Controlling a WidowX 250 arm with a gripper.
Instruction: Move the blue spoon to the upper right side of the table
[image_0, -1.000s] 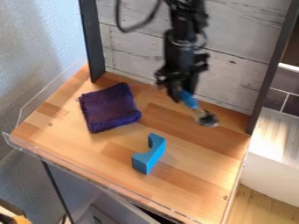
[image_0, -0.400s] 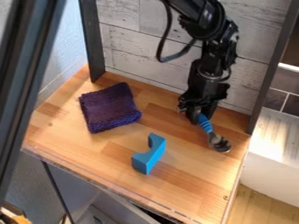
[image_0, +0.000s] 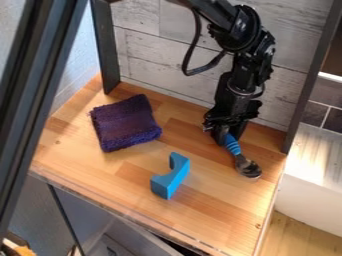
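Observation:
The black gripper hangs over the upper right part of the wooden table, near the back wall. It is shut on the blue handle of the spoon. The spoon's metal bowl points down toward the lower right, at or just above the tabletop; whether it touches the wood I cannot tell. The handle's top end is hidden by the gripper.
A folded purple cloth lies at the upper left of the table. A blue arch block sits at the middle front. Dark posts flank the whitish plank wall behind, and a dark bar crosses the left foreground.
The gripper has come right and down, carrying the spoon from above the back of the table to lower at the right. The dark bar has entered from the left. Cloth and block are unmoved.

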